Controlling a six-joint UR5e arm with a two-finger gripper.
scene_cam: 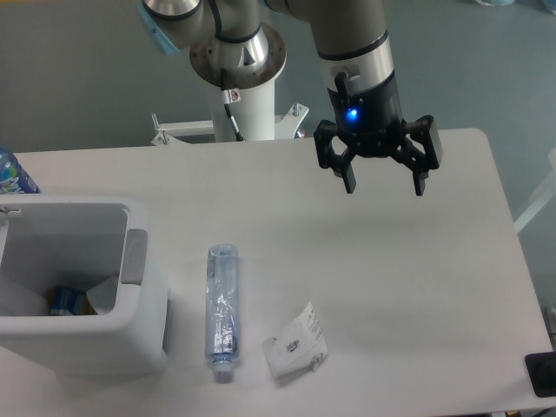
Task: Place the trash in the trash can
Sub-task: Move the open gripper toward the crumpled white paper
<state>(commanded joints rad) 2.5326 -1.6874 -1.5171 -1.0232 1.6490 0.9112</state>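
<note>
Your gripper hangs empty, jaws spread — bottle and wrapper lie unpicked beside the bin; descend on one next.

Robot lab, pedestal-mounted arm, white table

We can read no text anywhere. The crumpled wrapper near the front of the table carries small dark print, too small to make out, and the blue bottle's label at far left is blurred.
</note>
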